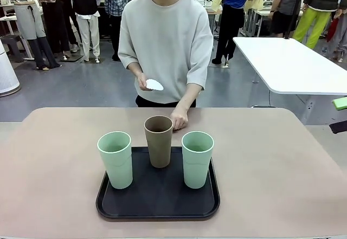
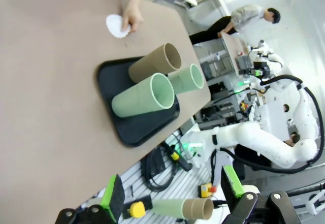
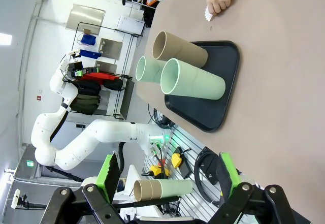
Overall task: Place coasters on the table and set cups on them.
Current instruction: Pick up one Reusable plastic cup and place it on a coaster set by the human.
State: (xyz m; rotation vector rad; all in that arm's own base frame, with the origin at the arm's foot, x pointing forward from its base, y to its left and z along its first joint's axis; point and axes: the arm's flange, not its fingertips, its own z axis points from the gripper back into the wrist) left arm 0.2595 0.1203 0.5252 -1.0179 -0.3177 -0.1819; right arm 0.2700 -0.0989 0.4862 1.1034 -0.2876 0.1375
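Three cups stand upright on a black tray on the beige table: a pale green cup at left, a brown cup in the middle back, and a pale green cup at right. The person at the far side holds white coasters in one raised hand. Their other hand presses a coaster onto the table behind the tray. My left gripper and right gripper both hang open and empty off the table's near edge, well short of the tray.
A white table stands at the back right. Wide bare tabletop lies on both sides of the tray. Below the near edge lie cables and a spare green and brown cup stack. Other people stand far behind.
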